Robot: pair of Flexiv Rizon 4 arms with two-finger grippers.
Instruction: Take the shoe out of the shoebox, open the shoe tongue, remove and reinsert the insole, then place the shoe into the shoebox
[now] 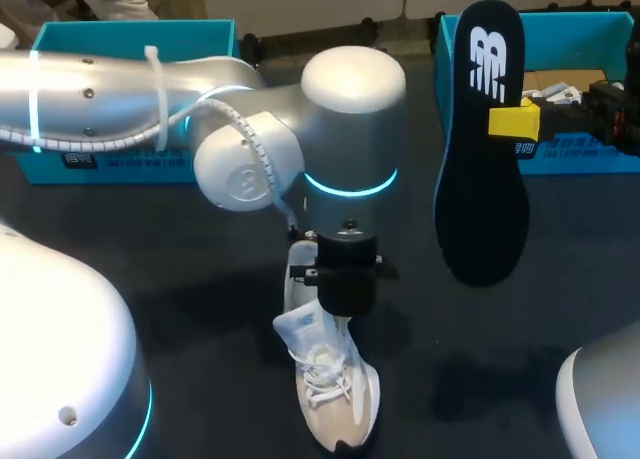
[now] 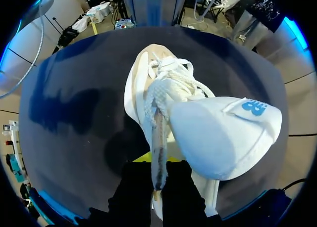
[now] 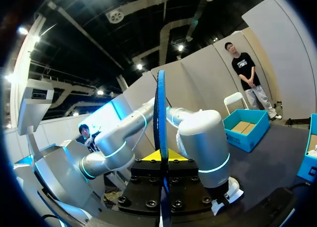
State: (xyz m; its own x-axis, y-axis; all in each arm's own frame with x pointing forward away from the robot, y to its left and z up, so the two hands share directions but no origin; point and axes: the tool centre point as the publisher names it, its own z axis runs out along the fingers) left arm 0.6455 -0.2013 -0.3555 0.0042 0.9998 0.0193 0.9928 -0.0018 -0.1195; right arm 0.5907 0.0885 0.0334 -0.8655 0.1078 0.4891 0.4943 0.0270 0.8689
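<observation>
A white and beige shoe (image 1: 335,384) lies on the dark table with its toe toward the front edge. Its white tongue (image 2: 223,133) is folded up and out to the left side. My left gripper (image 1: 345,279) points down at the shoe's opening. In the left wrist view my left gripper (image 2: 156,182) is shut on a thin side edge of the shoe (image 2: 148,88) beside the laces. The black insole (image 1: 482,149) hangs upright in the air at the right, with my right gripper (image 1: 515,122) shut on its edge. The right wrist view shows the insole (image 3: 161,118) edge-on between that gripper's (image 3: 162,162) fingers.
A blue box (image 1: 130,99) stands at the table's back left, partly behind my left arm. Another blue box (image 1: 590,59) with small items inside stands at the back right, behind the insole. Bare dark table lies around the shoe.
</observation>
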